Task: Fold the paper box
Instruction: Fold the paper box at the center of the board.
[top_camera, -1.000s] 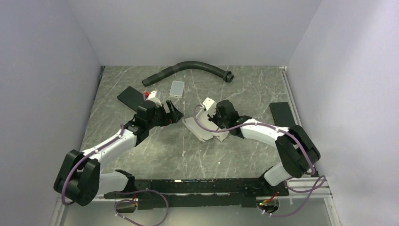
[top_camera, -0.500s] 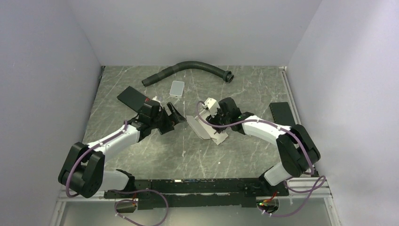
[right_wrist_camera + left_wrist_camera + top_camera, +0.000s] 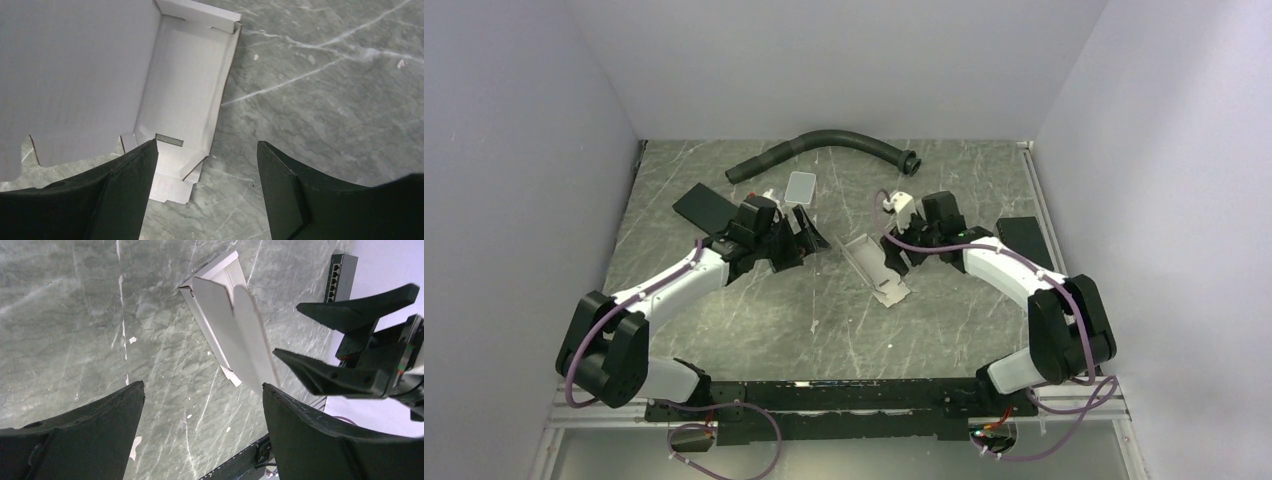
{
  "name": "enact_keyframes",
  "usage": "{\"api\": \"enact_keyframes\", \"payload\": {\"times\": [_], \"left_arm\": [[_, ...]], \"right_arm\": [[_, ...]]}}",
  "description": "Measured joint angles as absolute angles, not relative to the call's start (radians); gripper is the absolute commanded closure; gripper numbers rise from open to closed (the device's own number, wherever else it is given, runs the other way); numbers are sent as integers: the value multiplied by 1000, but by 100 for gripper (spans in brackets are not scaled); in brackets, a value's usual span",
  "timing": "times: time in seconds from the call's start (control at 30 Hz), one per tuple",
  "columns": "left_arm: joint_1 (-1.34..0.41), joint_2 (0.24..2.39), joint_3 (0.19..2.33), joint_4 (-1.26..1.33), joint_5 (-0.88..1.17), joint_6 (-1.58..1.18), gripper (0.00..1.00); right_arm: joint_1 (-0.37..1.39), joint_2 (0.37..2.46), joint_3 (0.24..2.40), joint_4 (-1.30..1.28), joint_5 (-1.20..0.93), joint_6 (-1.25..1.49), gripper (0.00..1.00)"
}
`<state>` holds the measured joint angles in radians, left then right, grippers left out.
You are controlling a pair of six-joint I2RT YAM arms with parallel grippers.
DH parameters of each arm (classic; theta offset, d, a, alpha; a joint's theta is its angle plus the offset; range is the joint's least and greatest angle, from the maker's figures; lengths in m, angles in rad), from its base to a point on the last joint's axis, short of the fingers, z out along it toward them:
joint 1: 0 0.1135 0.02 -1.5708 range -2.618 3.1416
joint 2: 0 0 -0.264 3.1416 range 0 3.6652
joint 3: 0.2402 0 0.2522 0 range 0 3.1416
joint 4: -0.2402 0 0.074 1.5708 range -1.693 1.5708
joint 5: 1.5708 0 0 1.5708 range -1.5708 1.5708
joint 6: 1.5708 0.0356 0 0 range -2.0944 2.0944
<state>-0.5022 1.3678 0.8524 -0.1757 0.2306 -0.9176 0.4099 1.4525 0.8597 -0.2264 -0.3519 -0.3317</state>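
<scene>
View from above, paper box (image 3: 869, 262): white, partly folded, lying on the table (image 3: 784, 320) between the two tools, its long side running diagonally.
View from above, left tool (image 3: 812, 235): just left of the box and apart from it, jaws spread.
View from above, right tool (image 3: 896, 254): at the box's right side; whether it touches cannot be told here.
View from above, surroundings: black hose (image 3: 824, 143) along the far edge, light grey tile (image 3: 800, 187) near it, black pad (image 3: 702, 207) by the left arm, black flat device (image 3: 1022, 238) at the right.
Left wrist, left tool (image 3: 202, 390): wide open, only bare table between its fingers.
Left wrist, paper box (image 3: 225, 325): ahead of the fingers, a rounded flap raised over it.
Left wrist, right tool (image 3: 287, 330): beside the box, jaws apart, gripping nothing.
Right wrist, right tool (image 3: 207, 147): open, the box's near corner showing between its fingers.
Right wrist, paper box (image 3: 185, 85): inside facing the camera, large panel at the left, tabbed end flap flat on the table.
</scene>
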Motion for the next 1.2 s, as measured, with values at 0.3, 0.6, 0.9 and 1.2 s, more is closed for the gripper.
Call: {"api": "enact_keyframes", "payload": {"times": [0.3, 0.6, 0.9, 1.2], "left_arm": [[-534, 1343, 800, -110, 257, -906, 37], [-537, 1481, 732, -45, 233, -939, 56], [-534, 1772, 829, 174, 315, -991, 58], [-490, 1940, 979, 252, 403, -1014, 60]], "right_arm": [[286, 1497, 874, -175, -383, -223, 93], [301, 1670, 947, -183, -350, -192, 99], [315, 1710, 955, -234, -401, -179, 100], [331, 1722, 954, -273, -500, -132, 100]]}}
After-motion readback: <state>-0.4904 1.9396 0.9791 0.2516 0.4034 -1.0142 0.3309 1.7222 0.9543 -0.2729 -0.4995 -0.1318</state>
